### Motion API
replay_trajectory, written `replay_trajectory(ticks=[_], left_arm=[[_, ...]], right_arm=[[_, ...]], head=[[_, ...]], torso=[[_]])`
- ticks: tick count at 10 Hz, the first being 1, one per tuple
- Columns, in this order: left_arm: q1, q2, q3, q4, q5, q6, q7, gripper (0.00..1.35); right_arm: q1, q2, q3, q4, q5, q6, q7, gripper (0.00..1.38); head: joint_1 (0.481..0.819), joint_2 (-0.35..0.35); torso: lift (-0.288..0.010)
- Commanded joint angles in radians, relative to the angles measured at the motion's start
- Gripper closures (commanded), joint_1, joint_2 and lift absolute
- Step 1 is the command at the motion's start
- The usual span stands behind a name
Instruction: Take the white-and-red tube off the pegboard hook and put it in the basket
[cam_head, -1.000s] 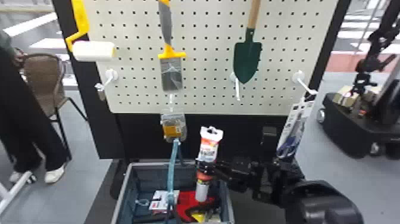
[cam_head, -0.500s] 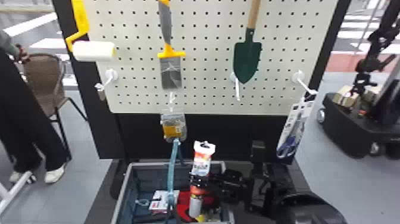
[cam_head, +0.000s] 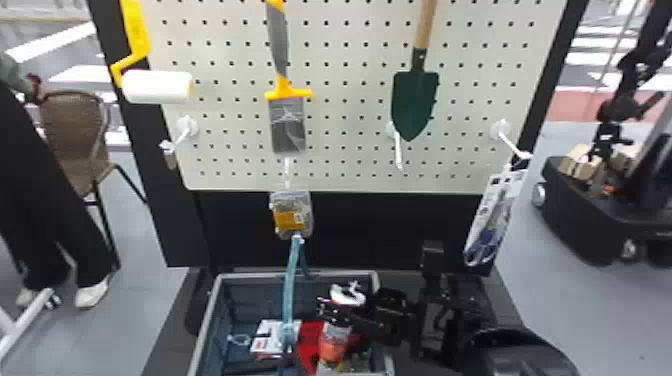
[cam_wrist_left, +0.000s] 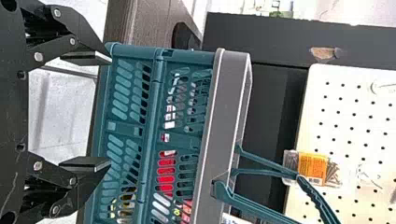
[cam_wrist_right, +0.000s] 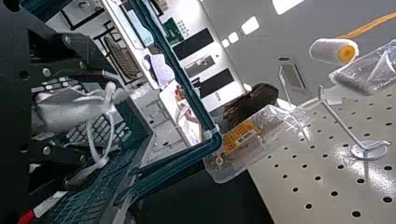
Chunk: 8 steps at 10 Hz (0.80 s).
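Observation:
At the basket, the white-and-red tube stands roughly upright, its lower part inside, over red items. My right gripper surrounds the tube's upper part from the right. From the right wrist, the white end of the tube appears blurred between spread fingers of the right gripper, with basket mesh visible on both sides of it. Whether a finger still touches the tube I cannot tell. The left gripper is open and has nothing between its fingers, beside the slatted side of the basket.
The basket's teal handle rises in front of a hanging screw pack. On the pegboard hang a roller, a scraper and a green trowel. Packaged scissors hang at the right.
The tube has dropped into the basket and slid down relative to the right gripper, which has opened. That gripper first moved down and left, then sank only slightly.

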Motion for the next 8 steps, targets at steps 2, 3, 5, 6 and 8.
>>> replay_trajectory(ticks=[2,3,5,6,8], left_arm=[[0.002,-0.003,0.0,0.0,0.002,-0.003,0.0,0.5],[0.002,-0.003,0.002,0.0,0.004,-0.003,0.0,0.5],[0.002,-0.003,0.002,0.0,0.004,-0.004,0.0,0.5],[0.002,-0.003,0.002,0.0,0.004,-0.004,0.0,0.5],[0.002,-0.003,0.002,0.0,0.004,-0.006,0.0,0.5]], right_arm=[[0.0,0.0,0.0,0.005,-0.003,-0.005,0.0,0.1],[0.0,0.0,0.0,0.005,-0.004,-0.007,0.0,0.12],[0.0,0.0,0.0,0.005,-0.006,-0.009,0.0,0.12],[0.0,0.0,-0.002,0.005,-0.006,-0.009,0.0,0.12],[-0.002,0.0,-0.002,0.005,-0.006,-0.009,0.0,0.12]], head=[[0.549,0.0],[0.549,0.0],[0.549,0.0],[0.549,0.0],[0.549,0.0]], torso=[[-0.1],[-0.1],[-0.1],[-0.1],[-0.1]])
